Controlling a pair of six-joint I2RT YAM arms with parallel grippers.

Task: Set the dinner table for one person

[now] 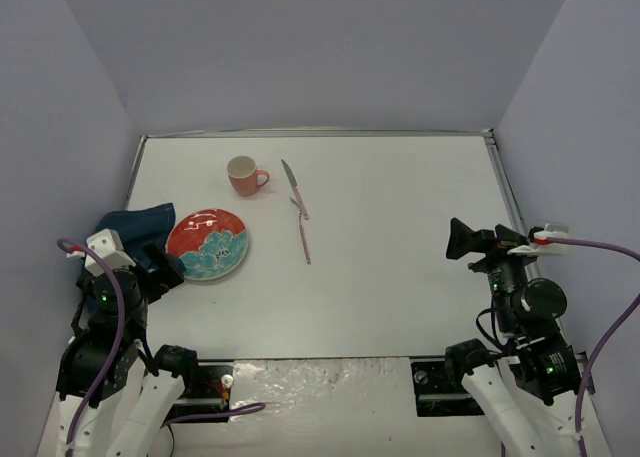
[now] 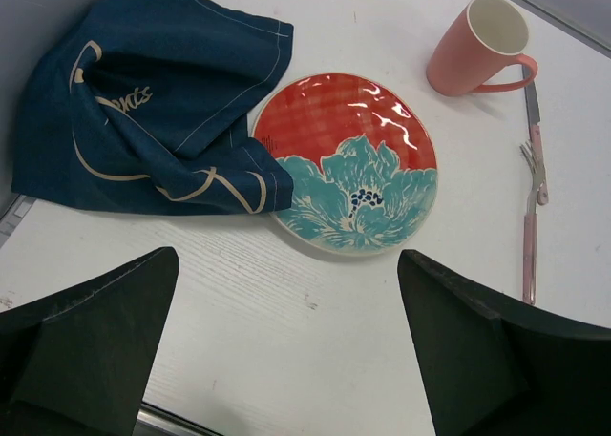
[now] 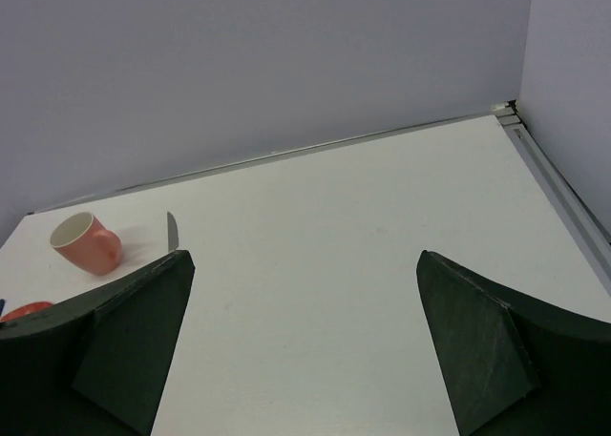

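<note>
The white dinner table (image 1: 400, 247) carries a red and teal flower plate (image 1: 208, 244) at the left, also in the left wrist view (image 2: 351, 159). A crumpled navy cloth (image 1: 135, 229) touches its left rim (image 2: 143, 112). A pink mug (image 1: 244, 176) stands behind the plate (image 2: 477, 47) (image 3: 84, 242). A pink-handled knife (image 1: 294, 188) and fork (image 1: 303, 232) lie to the plate's right (image 2: 531, 236). My left gripper (image 1: 160, 267) is open and empty just near of the plate (image 2: 286, 360). My right gripper (image 1: 462, 242) is open and empty over bare table at the right (image 3: 301, 341).
A thin metal rim (image 1: 508, 192) edges the table, with grey walls on three sides. The knife's tip (image 3: 173, 232) shows in the right wrist view. Purple cables trail from both arms at the near edge.
</note>
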